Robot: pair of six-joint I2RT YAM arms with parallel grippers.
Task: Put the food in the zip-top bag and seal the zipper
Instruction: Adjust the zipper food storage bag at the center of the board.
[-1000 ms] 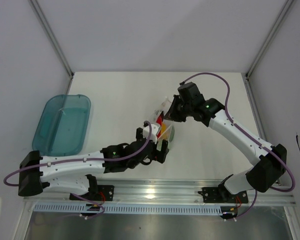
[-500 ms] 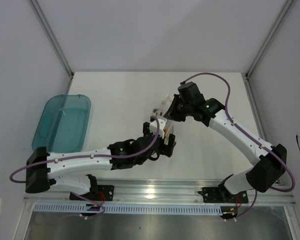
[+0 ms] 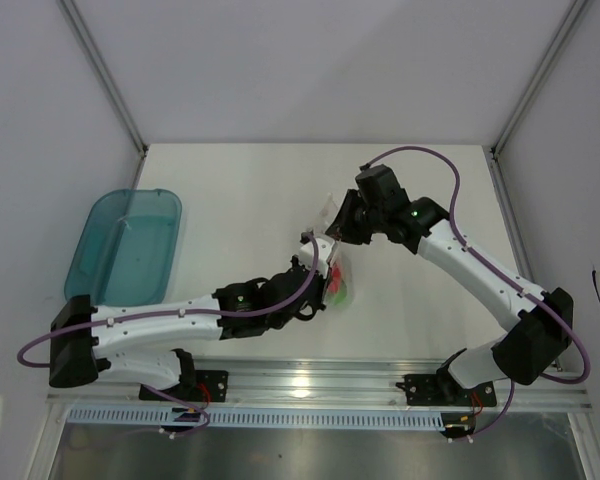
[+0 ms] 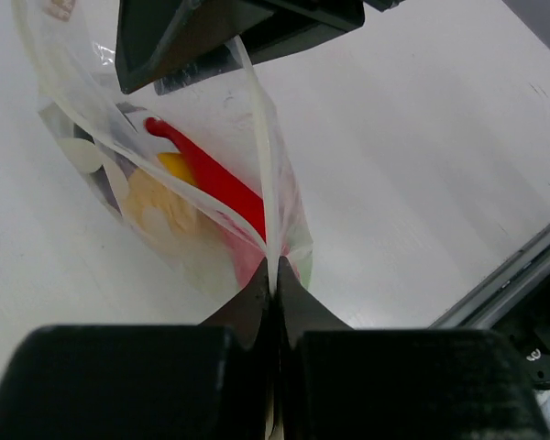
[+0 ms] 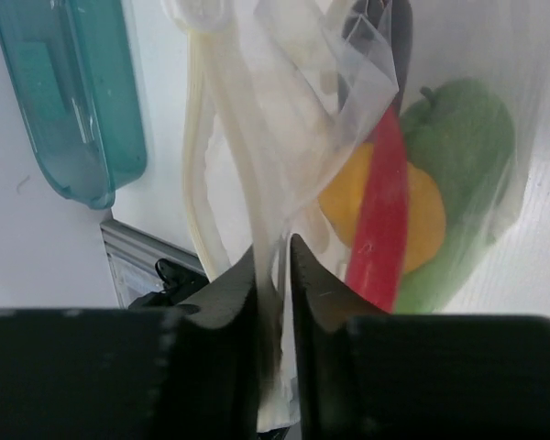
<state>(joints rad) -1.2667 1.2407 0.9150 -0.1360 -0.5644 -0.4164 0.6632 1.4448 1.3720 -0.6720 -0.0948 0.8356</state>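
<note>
grippers: 2, left gripper [image 4: 273, 284] and right gripper [image 5: 273, 261] | zip-top bag [image 4: 179, 197]: 1 | teal tray [image 3: 130, 193]: 1 | red chili [image 5: 383, 211]: 1 | yellow pepper [image 5: 428, 220]: 1 | green vegetable [image 5: 463, 137]: 1 clearly seen | purple eggplant [image 5: 401, 46]: 1

Top view: fixed high above and behind the near edge of the table [image 3: 250, 180], facing steeply down, far enough off to take in the whole surface and the tray [image 3: 125, 250] at left; left wrist view: mounted just behind the left gripper [image 4: 273, 280], aimed forward along its jaws, very close on the bag [image 4: 165, 202]; right wrist view: mounted just behind the right gripper [image 5: 273, 246], aimed toward the table's left side, equally close; shared by all three, the bag; shared by top and right wrist views, the tray.
</note>
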